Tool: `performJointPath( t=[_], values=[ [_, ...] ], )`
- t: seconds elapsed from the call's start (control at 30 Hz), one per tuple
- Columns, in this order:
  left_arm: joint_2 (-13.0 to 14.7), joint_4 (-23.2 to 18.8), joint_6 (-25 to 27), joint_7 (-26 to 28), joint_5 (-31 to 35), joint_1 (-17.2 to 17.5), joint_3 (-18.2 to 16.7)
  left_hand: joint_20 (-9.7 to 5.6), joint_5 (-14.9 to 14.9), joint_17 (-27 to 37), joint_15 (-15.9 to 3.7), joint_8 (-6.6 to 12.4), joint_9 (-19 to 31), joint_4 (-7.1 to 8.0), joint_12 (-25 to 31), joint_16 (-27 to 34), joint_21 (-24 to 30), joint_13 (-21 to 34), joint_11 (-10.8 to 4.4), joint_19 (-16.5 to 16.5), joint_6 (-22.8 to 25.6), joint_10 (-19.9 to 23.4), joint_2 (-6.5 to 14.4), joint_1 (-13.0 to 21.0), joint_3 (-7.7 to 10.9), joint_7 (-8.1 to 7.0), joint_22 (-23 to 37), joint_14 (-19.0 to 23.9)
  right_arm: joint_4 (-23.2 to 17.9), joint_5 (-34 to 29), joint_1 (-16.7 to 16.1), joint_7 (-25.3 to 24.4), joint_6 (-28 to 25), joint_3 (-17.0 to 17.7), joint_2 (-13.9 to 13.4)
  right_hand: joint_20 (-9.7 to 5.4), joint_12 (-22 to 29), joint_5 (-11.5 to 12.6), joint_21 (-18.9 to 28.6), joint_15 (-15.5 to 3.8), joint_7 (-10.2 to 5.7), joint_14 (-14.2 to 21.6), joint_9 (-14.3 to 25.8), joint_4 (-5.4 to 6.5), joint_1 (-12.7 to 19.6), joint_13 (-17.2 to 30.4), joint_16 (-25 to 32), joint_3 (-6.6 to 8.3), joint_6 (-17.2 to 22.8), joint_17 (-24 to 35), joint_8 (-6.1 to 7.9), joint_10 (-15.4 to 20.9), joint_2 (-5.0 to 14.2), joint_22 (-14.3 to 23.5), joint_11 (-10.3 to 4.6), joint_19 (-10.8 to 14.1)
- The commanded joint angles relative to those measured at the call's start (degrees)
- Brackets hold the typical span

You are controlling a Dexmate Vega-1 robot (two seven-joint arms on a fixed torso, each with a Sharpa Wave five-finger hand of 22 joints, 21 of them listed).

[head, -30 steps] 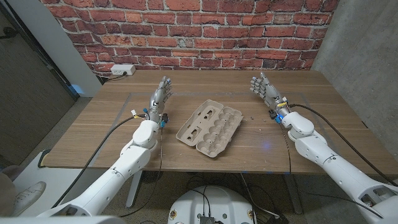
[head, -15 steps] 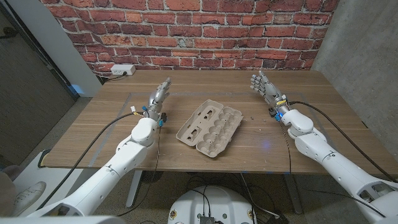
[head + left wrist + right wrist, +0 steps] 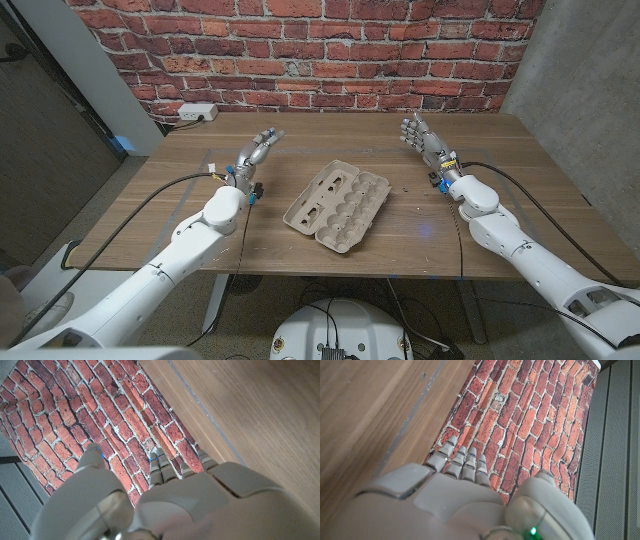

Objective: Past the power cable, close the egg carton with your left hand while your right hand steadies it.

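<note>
The egg carton (image 3: pixel 338 207) lies open near the middle of the table (image 3: pixel 150 215), its length run from about seven o'clock to one o'clock, the cupped tray on the right and the lid flap on the left. It appears to be moulded pulp, so it is judged light, slightly flexible and easily slid or crushed; no eggs can be made out in the cups. The lid's free long edge, at the carton's nine o'clock side, is judged the best place for lifting, while the tray's outer edge at three o'clock could be pressed on for steadying.

The left robot hand (image 3: pixel 254 152) is held above the table at the carton's ten o'clock, fingers apart and holding nothing. The right robot hand (image 3: pixel 421 138) is raised at the carton's two o'clock, likewise spread and unloaded. Both are well apart from the carton.

Bare wood surrounds the carton on all sides, and the near table edge at six o'clock is close.
</note>
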Motion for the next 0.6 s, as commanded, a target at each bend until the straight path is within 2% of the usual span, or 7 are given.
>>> performJointPath(
  t=[0.03,0.13,0.23,0.43,0.5,0.53,0.6],
  values=[
    [2.13,-1.16,-1.35,2.48,5.22,1.34,-0.59,-0.17,0.2,0.21,0.06,2.74,0.91,-0.41,1.55,1.16,0.6,0.62,0.21,-1.5,6.28,3.05,-0.63,0.26,-0.32,0.28,0.21,-0.71,1.18,-0.44,0.22,-1.47,0.73,-0.59,1.81,0.01,-0.09,0.0,-0.19,-0.15,-0.03,-0.17,0.33,-0.41,0.65,0.27,-0.12,0.05,-0.44,0.07,0.17,0.05,0.02,0.12,-0.14,-0.18],
    [2.75,-1.81,-0.38,2.03,5.31,1.66,-0.94,-0.2,0.28,0.23,-0.24,3.96,1.33,-0.43,2.39,1.86,0.93,0.9,-0.25,-1.46,8.98,5.3,-0.64,0.35,-0.42,0.79,0.21,0.75,1.06,-0.86,0.05,-2.09,1.02,-0.71,2.05,0.02,-0.07,-0.02,-0.18,-0.15,-0.04,-0.19,0.33,-0.42,0.66,0.27,-0.11,0.04,-0.42,0.08,0.18,0.07,0.03,0.13,0.0,-0.2],
    [4.5,-3.03,1.26,0.63,6.2,1.67,-0.83,-0.18,0.34,0.22,-0.32,4.03,1.44,-0.54,2.56,1.97,1.01,0.97,-0.29,-1.39,9.02,5.79,-0.38,0.69,-0.23,1.04,0.2,1.06,0.81,-1.33,-0.09,-2.8,0.97,-0.84,2.15,0.02,-0.07,-0.04,-0.16,-0.18,-0.01,-0.2,0.33,-0.46,0.7,0.27,-0.09,0.05,-0.45,0.08,0.18,0.02,0.05,0.13,-0.08,-0.22],
    [5.44,-4.47,3.5,-0.42,5.94,2.25,-1.07,-0.15,0.33,0.12,-0.32,2.31,1.85,-1.33,2.37,1.69,1.14,1.37,-0.27,-1.57,4.09,5.6,0.48,2.68,0.66,0.91,0.12,0.56,0.38,-1.19,-0.38,-3.43,0.91,-0.8,2.5,0.1,-0.06,-0.07,-0.13,-0.2,-0.04,-0.27,0.33,-0.61,0.94,0.28,-0.08,0.12,-0.44,0.07,0.21,-0.03,0.09,0.13,-0.15,-0.28],
    [6.16,-5.24,5.27,-1.02,6.31,2.14,-0.74,-0.27,0.21,0.15,-0.18,1.01,2.11,-1.49,2.22,1.64,1.22,1.68,0.09,-1.67,0.33,5.22,0.46,3.13,0.73,-0.57,0.1,0.37,0.25,-1.45,-0.39,-3.51,0.89,-0.89,2.37,0.12,-0.05,-0.09,-0.12,-0.22,-0.05,-0.29,0.33,-0.63,0.94,0.28,-0.07,0.11,-0.42,0.08,0.23,-0.03,0.08,0.13,-0.08,-0.29],
    [6.33,-5.74,6.33,-1.0,6.53,2.11,-0.57,-0.12,0.11,0.17,-0.13,0.23,2.32,-1.47,2.18,1.66,1.26,1.91,0.06,-1.79,-2.2,5.08,0.46,3.24,0.72,-2.38,0.1,0.31,0.13,-1.65,-0.42,-3.62,0.93,-0.92,2.28,0.12,-0.05,-0.1,-0.12,-0.17,-0.04,-0.28,0.33,-0.63,0.94,0.28,-0.06,0.11,-0.44,0.08,0.22,-0.03,0.08,0.13,-0.09,-0.31],
    [6.62,-6.24,7.49,-2.52,5.1,2.07,-0.67,-0.04,0.02,0.2,0.03,-1.31,2.57,-1.43,2.17,1.74,1.38,2.3,0.43,-1.74,-7.68,4.99,0.37,3.35,0.63,-3.52,0.07,0.43,-0.37,-1.66,-0.63,-3.9,0.72,-0.85,2.16,0.18,-0.03,-0.11,-0.13,-0.2,-0.05,-0.3,0.33,-0.63,0.93,0.28,-0.06,0.1,-0.44,0.09,0.23,0.0,0.07,0.14,-0.04,-0.36]
  ],
)
